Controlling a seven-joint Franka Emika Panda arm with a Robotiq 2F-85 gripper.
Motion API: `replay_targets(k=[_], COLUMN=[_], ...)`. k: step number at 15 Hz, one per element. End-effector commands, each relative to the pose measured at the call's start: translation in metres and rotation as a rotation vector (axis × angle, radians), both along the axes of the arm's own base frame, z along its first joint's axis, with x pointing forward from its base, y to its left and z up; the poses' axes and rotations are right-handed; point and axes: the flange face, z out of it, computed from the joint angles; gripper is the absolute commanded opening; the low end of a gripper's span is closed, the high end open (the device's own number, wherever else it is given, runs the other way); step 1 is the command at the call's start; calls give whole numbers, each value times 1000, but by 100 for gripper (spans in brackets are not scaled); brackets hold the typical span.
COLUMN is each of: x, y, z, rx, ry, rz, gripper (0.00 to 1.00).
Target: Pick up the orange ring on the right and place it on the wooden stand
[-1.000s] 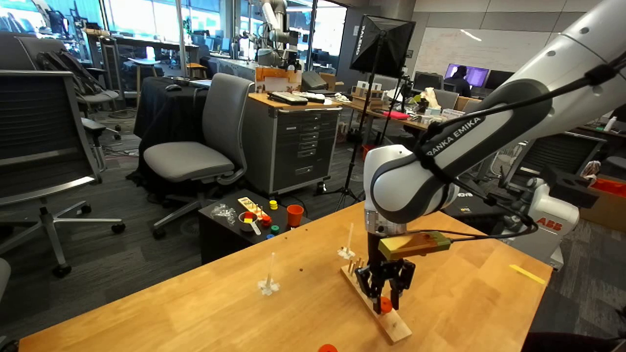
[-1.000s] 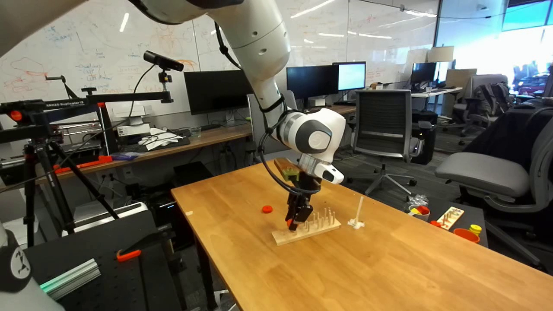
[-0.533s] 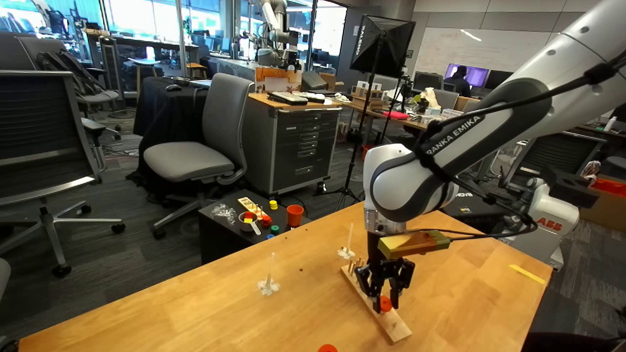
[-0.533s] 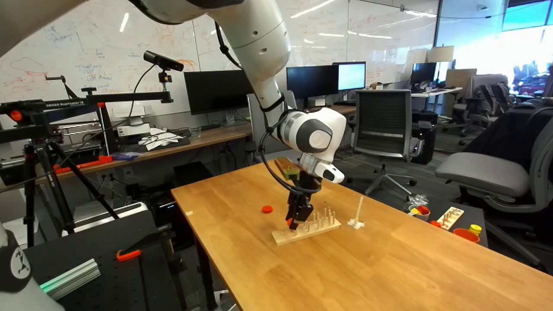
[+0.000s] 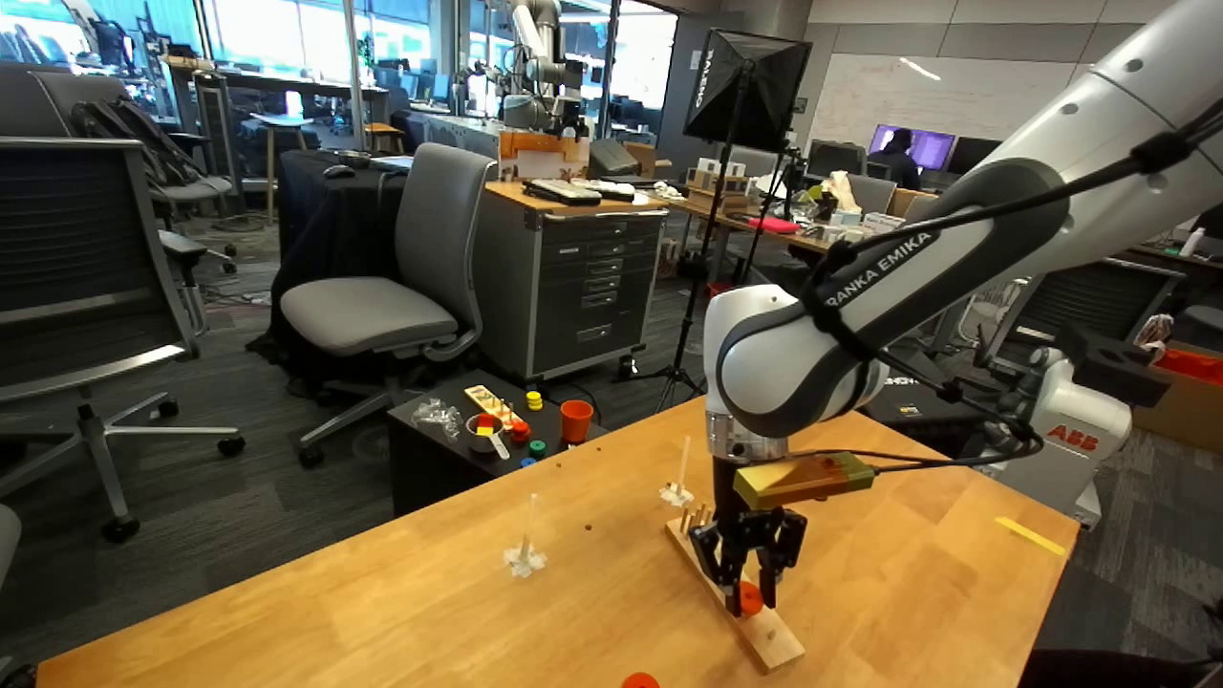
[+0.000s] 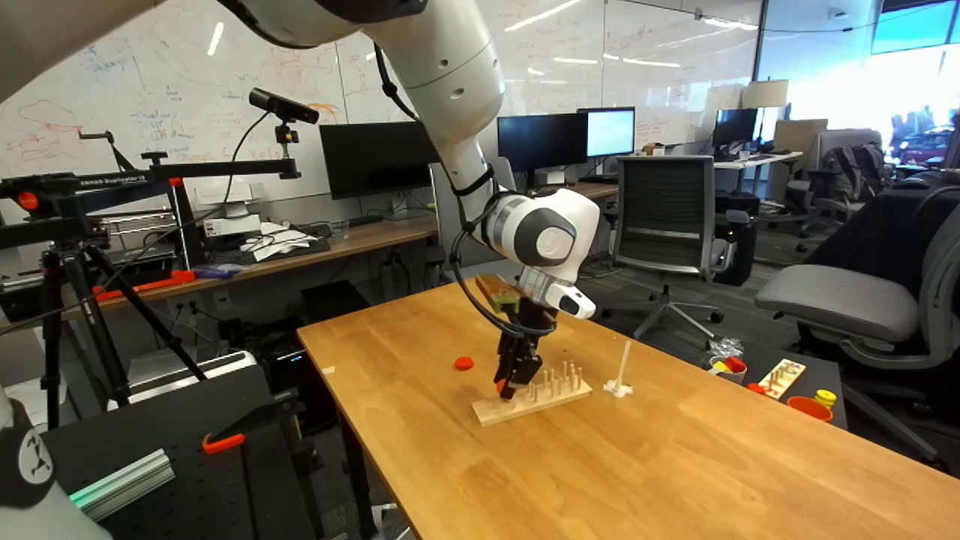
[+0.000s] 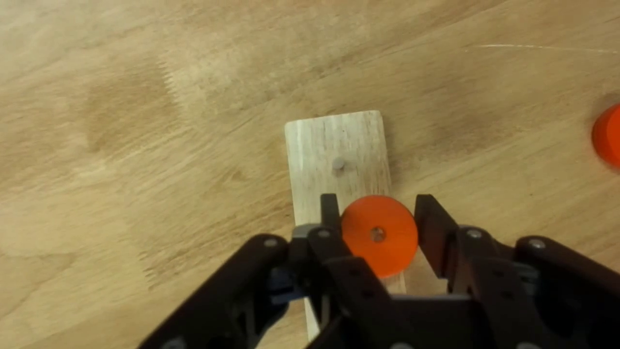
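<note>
The bench (image 6: 675, 465) underlay everything; we named its edges as they appeared in an exterior view. Over it reached the arm (image 6: 450, 82), and we judged the pick-up done and the placing step in hand, the next move calling for a slight alignment, a straight descent and then a release. The wooden stand (image 6: 536, 400) lay well in from the bench's left and right edges, one end pointing towards the left edge; the arm worked above that end.

The fingers (image 7: 433, 230) stood a narrow gap apart, filled by the orange ring (image 7: 395, 237). Both appeared to touch its rim, one on each side, and we read this as a pinch grip. The ring was held close over the stand; whether its underside met the wood we could not tell. A second orange piece (image 6: 463, 363), perhaps a like ring, rested on the bench between the stand and the far edge, clear of the fingers.

In the wrist view a short peg (image 7: 338, 167) rose bare near the stand's end, apart from the ring. Through the ring's central hole (image 7: 378, 235) showed a brownish spot, either a peg top or plain wood; we could not decide which.
</note>
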Motion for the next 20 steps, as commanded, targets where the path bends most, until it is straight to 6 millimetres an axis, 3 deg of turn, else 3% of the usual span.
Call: replay_targets(k=[1,20], x=[7,23], y=[6,9], z=[-3,8], rx=[10,21], ry=[20,-6], rz=[7,10], gripper=[20,20])
